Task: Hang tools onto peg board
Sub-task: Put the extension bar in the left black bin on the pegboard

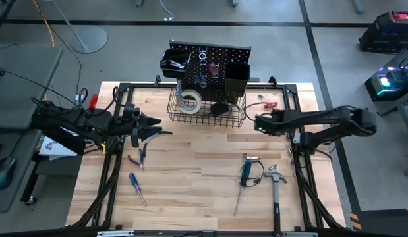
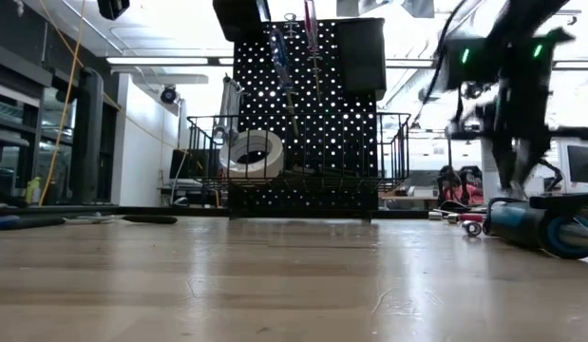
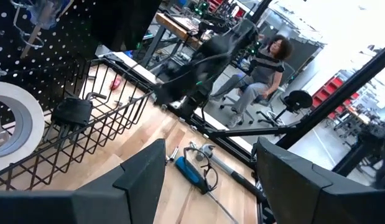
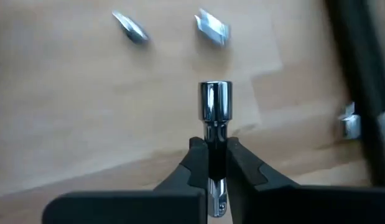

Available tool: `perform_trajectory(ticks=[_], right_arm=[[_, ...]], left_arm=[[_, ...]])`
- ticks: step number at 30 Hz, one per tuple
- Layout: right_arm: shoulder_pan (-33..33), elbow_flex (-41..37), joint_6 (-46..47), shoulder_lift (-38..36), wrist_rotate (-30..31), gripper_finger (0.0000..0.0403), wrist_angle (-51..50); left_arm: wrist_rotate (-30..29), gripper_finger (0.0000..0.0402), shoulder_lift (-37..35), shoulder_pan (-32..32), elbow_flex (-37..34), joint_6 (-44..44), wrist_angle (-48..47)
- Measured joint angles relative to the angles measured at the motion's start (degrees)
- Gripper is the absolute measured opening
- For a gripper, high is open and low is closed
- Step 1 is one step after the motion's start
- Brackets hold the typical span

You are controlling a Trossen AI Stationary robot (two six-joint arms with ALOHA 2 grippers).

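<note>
Chrome socket [image 4: 215, 102] pinched tight between right gripper [image 4: 215, 163] fingers, ready for the peg board [image 1: 210, 62] | left gripper [image 3: 208, 180] waited, fingers apart, empty.

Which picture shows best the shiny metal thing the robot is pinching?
The right wrist view: the shiny silver tool fills the middle, pinched in the right gripper. From above, the arm hides it; the low view shows only that arm, blurred; the left wrist view doesn't show it.

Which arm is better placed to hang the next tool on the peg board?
The right: its end effector is shut on a silver socket tool near the peg board. The left end effector holds nothing.
</note>
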Motion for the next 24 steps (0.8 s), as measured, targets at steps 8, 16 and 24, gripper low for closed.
perform_trajectory(ticks=[8,16,24], right_arm=[[8.8,19.1,-4.4,-9.2,26.9,0.001,-2.0],[9.2,40.5,-55.9,-5.7,38.0,0.001,28.3],[9.1,55.9,-74.5,2.0,33.3,0.001,35.2]], left_arm=[[-1.8,0.0232,0.7,2.8,0.0,1.9,-0.2],[-0.8,0.0232,0.9,11.4,0.0,9.1,-2.8],[-1.2,0.0232,-1.0,26.9,2.4,18.1,-3.6]])
